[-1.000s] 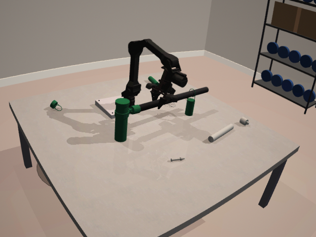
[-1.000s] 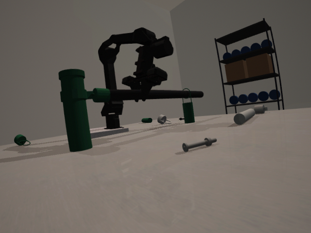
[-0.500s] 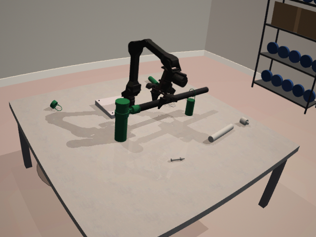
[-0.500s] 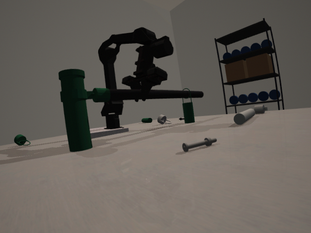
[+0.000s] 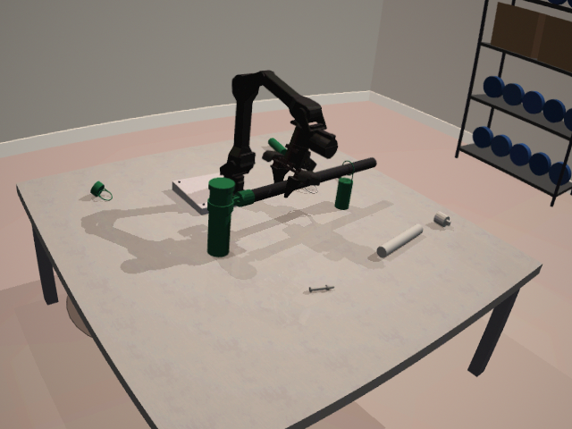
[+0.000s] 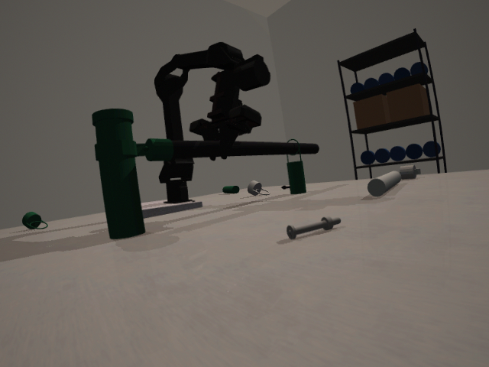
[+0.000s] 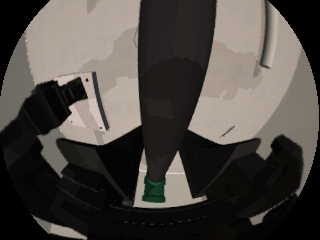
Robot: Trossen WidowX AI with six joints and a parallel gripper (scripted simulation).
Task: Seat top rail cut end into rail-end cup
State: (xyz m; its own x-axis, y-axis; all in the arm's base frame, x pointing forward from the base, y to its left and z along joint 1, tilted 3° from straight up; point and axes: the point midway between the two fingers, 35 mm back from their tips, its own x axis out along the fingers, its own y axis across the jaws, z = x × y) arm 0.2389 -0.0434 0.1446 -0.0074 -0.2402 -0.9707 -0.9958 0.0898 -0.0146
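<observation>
A black top rail (image 5: 320, 173) (image 6: 244, 148) (image 7: 175, 60) lies level above the table. Its far end passes through the wire loop cap on the small green post (image 5: 343, 193) (image 6: 296, 177). Its near end sits inside the green rail-end cup (image 5: 246, 197) (image 6: 158, 149) (image 7: 154, 188). The cup hangs on the brace band (image 5: 220, 207) (image 6: 114, 148) high on the big green post (image 5: 218, 231) (image 6: 120, 189), just under the post cap (image 5: 222, 185) (image 6: 112, 116). My gripper (image 5: 291, 183) (image 6: 223, 151) (image 7: 160, 127) is shut on the rail near its middle.
A spare green cap with loop (image 5: 98, 189) (image 6: 32, 220) lies far left. A grey tube (image 5: 399, 240) (image 6: 383, 183), a grey fitting (image 5: 441, 218) (image 6: 409, 171) and a bolt (image 5: 321, 289) (image 6: 312, 227) lie on the table. A grey cap (image 6: 255, 186) and green piece (image 5: 277, 145) (image 6: 230, 189) lie behind the rail. A shelf rack (image 5: 522, 92) (image 6: 394, 106) stands right.
</observation>
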